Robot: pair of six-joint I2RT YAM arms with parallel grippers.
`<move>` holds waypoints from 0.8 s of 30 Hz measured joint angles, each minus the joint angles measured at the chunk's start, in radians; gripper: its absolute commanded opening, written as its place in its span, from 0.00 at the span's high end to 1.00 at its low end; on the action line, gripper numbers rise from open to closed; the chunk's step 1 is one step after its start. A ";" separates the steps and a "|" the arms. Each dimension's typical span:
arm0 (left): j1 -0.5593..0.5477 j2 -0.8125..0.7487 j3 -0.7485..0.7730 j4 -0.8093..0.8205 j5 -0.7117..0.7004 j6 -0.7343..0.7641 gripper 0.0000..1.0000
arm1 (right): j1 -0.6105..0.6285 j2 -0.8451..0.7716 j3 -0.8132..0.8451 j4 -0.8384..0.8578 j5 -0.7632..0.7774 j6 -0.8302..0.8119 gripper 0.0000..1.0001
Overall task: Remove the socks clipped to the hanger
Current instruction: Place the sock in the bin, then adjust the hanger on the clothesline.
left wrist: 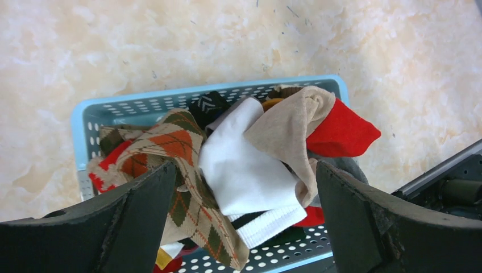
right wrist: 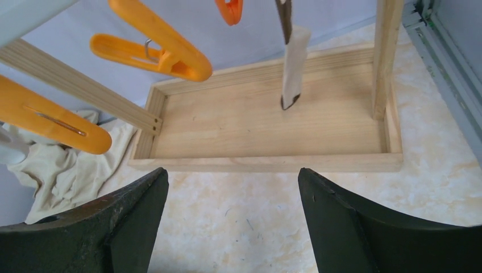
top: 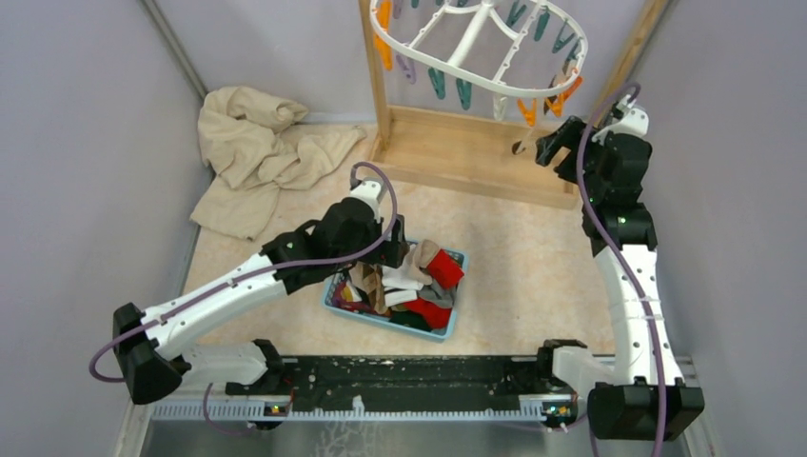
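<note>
The white oval hanger (top: 481,49) hangs at the back on the wooden rack, with orange clips (right wrist: 165,50) and teal and purple ones. One cream sock with a brown toe (right wrist: 294,62) still hangs from a clip; it also shows small in the top view (top: 521,143). My right gripper (top: 547,148) is open and empty, just right of that sock and below the ring (right wrist: 233,173). My left gripper (top: 404,249) is open and empty over a pile of socks (left wrist: 244,165), white, argyle, tan and red, in a blue basket (left wrist: 142,103).
The blue basket (top: 455,328) sits mid-table. The wooden rack base (top: 466,157) and its posts (top: 376,76) stand at the back; the base tray shows in the right wrist view (right wrist: 256,125). A crumpled beige cloth (top: 257,152) lies back left. Grey walls stand on both sides.
</note>
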 measured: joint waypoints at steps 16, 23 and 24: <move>0.000 -0.042 0.000 0.021 -0.036 0.050 0.01 | -0.185 0.096 0.267 0.082 0.021 0.078 0.20; 0.002 -0.042 0.000 0.035 -0.034 0.063 0.01 | -0.194 0.266 0.362 0.194 -0.061 0.118 0.32; 0.005 -0.041 0.000 0.039 -0.033 0.064 0.01 | -0.194 0.291 0.362 0.212 -0.075 0.131 0.32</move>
